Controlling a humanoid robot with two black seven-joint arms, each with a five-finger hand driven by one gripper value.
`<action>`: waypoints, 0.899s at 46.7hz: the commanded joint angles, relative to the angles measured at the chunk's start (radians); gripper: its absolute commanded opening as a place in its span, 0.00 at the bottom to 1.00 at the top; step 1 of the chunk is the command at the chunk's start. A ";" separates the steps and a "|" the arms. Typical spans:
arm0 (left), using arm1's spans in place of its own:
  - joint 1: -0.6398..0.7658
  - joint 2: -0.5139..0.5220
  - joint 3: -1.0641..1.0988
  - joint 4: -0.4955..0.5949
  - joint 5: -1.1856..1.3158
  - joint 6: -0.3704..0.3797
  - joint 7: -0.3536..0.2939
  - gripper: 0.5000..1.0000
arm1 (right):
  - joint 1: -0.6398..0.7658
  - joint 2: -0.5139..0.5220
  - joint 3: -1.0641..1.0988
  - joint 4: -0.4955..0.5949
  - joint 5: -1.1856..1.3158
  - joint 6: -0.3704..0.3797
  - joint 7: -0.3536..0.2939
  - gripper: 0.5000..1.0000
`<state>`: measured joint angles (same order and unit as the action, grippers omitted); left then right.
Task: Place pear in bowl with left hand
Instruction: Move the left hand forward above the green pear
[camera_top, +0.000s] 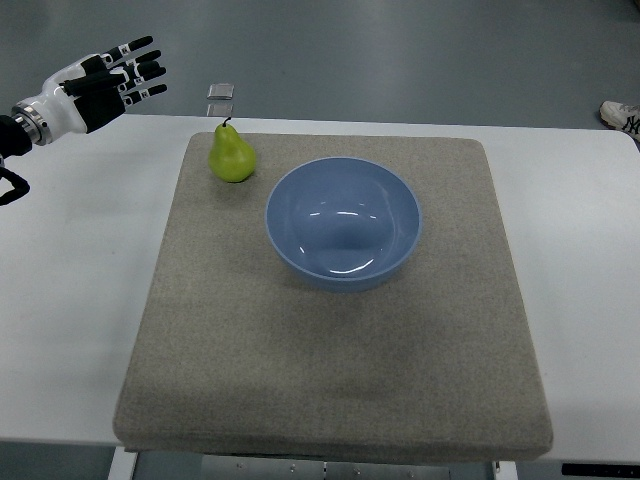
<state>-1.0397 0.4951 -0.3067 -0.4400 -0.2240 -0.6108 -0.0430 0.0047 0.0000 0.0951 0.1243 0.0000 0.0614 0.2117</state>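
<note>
The left hand (105, 78) hovered at the table's far left corner, its fingers (140, 68) stretched out and spread, holding nothing and touching nothing. The green pear (231, 154) stood upright on the grey mat (330, 360), near its far left corner, well apart from the hand. Just beside it to the right sat the blue bowl (343, 222), empty, on the grey mat.

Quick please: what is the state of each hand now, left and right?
Left hand: open, fingers spread, holding nothing; the pear stands untouched on the mat.
Right hand: not in view.
</note>
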 joint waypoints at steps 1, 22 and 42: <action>0.001 -0.018 0.000 0.000 0.000 0.000 0.000 1.00 | 0.000 0.000 0.000 0.000 0.000 0.000 0.000 0.85; -0.026 -0.030 0.064 0.009 0.003 0.000 -0.005 0.99 | 0.000 0.000 0.000 0.000 0.000 0.000 0.000 0.85; -0.141 -0.030 0.126 0.007 0.448 0.000 -0.067 0.99 | 0.000 0.000 0.000 0.000 0.000 0.000 0.000 0.85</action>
<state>-1.1617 0.4647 -0.1782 -0.4311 0.1298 -0.6109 -0.0777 0.0046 0.0000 0.0951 0.1242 0.0000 0.0613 0.2117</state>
